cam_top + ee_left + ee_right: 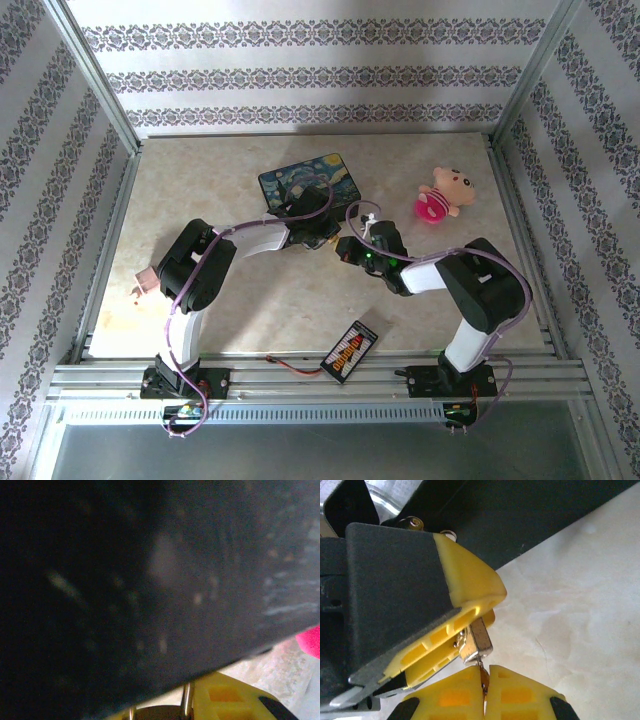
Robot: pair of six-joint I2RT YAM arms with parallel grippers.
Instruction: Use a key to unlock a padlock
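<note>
Dark blurred mass (125,580) across the left wrist view, can't tell what, padlock (186,702) clipped by the bottom edge there, and the key (481,667) mostly buried between the pinched fingers of the right gripper (485,677).

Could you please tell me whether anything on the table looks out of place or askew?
The black rectangular strip with coloured marks lies skewed, its near end over the aluminium rail. A pink plush doll lies at far right, unrelated to the lock work. The box with the starry picture also lies askew at the back, and a small pink thing lies at the left.

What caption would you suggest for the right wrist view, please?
Right gripper holds the key at the padlock clamped in the left gripper.
</note>
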